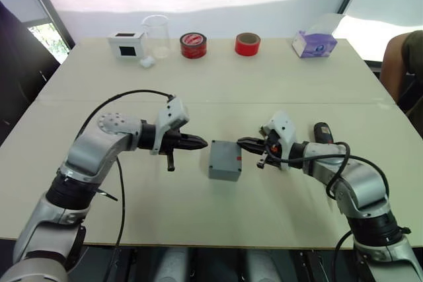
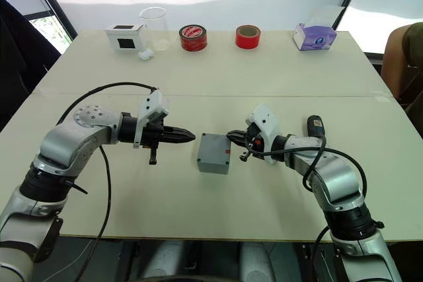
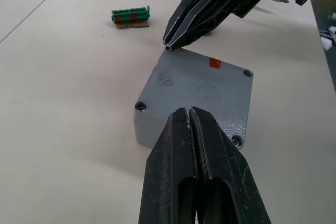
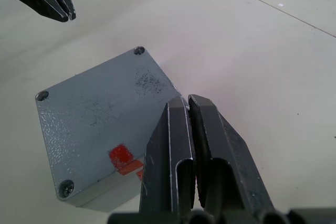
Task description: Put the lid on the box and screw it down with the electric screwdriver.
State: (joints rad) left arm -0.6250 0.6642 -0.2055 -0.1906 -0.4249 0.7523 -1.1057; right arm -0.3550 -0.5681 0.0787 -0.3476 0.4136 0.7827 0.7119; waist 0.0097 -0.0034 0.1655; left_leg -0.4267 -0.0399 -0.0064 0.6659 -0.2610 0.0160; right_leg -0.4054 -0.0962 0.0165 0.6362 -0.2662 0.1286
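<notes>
The grey box [image 1: 223, 170] stands in the middle of the table with the lid [image 3: 205, 85] lying flat on top, screw holes at its corners and a red mark on one edge. My left gripper [image 1: 203, 143] is shut and empty, its tips just left of the box and slightly above the lid's edge. My right gripper [image 1: 239, 141] is also shut and empty, with its tips at the lid's right edge near a corner. The electric screwdriver [image 1: 322, 131] lies on the table behind my right forearm, partly hidden by it.
A green circuit strip [image 3: 130, 16] lies near the right gripper. Along the far edge stand a white box with a dark window [image 1: 125, 44], a clear beaker [image 1: 156, 34], two red tape rolls [image 1: 193, 45], and a purple tissue box [image 1: 314, 43]. A person [image 1: 404, 64] sits at the right.
</notes>
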